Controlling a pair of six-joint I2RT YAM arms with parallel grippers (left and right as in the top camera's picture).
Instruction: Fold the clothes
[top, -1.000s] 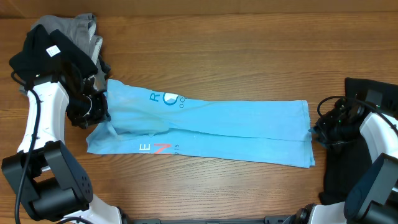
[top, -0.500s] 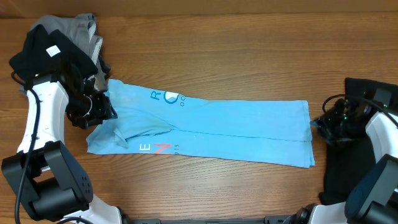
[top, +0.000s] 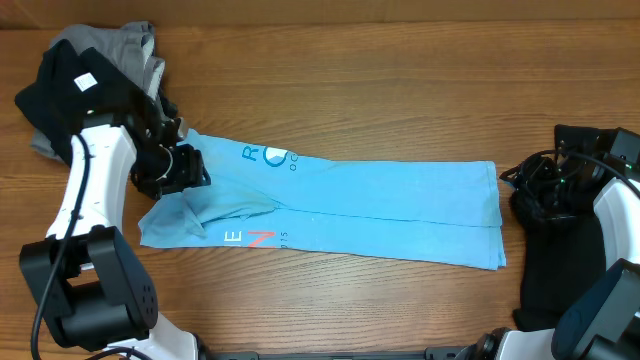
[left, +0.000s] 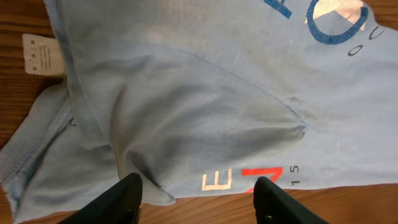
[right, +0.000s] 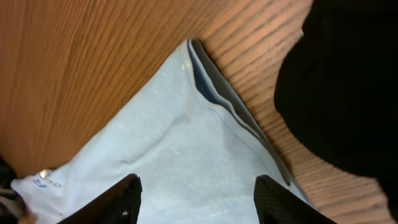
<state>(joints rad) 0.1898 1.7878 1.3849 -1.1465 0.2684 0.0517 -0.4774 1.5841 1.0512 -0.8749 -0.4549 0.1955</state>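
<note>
A light blue T-shirt (top: 380, 205) with white and pink-red lettering lies folded lengthwise into a long strip across the table. My left gripper (top: 188, 172) hovers over its left end, near the collar. In the left wrist view the gripper (left: 199, 200) is open, with the rumpled shirt (left: 186, 93) and its letters below and nothing between the fingers. My right gripper (top: 520, 192) sits just off the shirt's right edge. In the right wrist view it (right: 199, 200) is open above the layered hem of the shirt (right: 180, 155).
A pile of grey and black clothes (top: 110, 50) lies at the back left, behind the left arm. A black garment (top: 560, 270) lies at the right edge under the right arm and shows again as black cloth (right: 342, 81) in the right wrist view. A white label (left: 40, 55) lies by the collar.
Both grippers have opened and let go of the blue shirt. The left one moved right, over the collar end. The right one drew back slightly from the hem.
</note>
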